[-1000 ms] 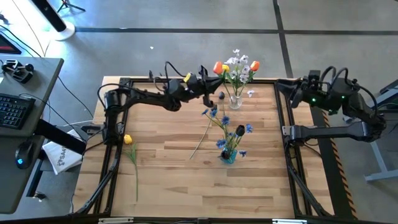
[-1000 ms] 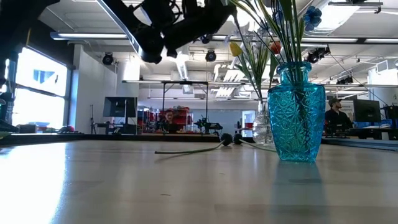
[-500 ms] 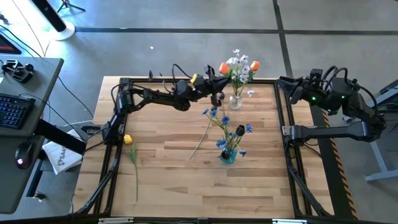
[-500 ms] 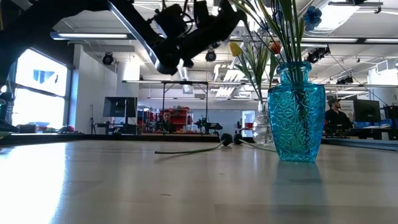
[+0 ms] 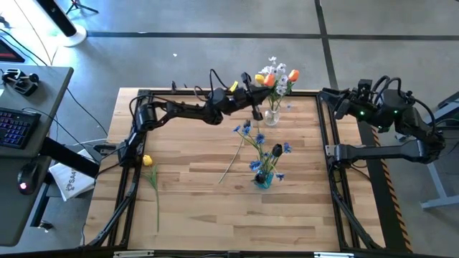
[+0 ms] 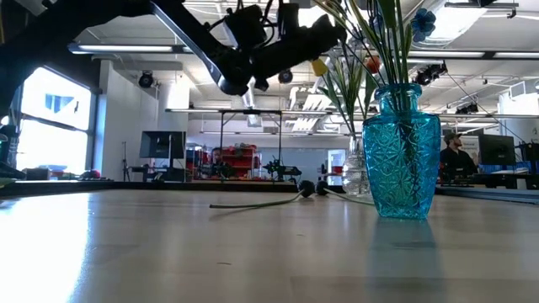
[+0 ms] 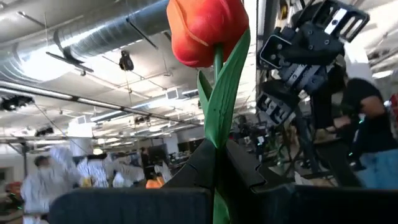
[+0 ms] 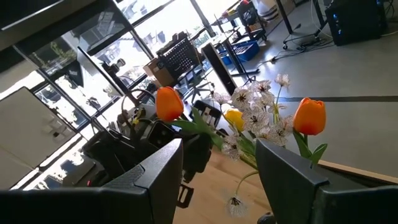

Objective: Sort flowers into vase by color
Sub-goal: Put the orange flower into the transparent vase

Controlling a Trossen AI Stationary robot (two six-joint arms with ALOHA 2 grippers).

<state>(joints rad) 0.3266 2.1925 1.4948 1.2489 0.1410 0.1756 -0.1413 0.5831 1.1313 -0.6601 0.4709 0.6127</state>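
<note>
Left pincer clamped on a red-orange tulip just beside the clear vase; right pincer stands apart

Far-edge vase behind near vase; 1 loose flower at table left, another lying between vases.

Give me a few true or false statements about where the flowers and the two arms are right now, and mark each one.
1. The left end effector grips a red-orange tulip by its stem. True.
2. The yellow tulip on its long green stem stands in a vase. False: it lies on the wooden table.
3. The blue patterned glass vase holds blue blossoms. True.
4. The right end effector holds a flower. False: it is open and empty.
</note>
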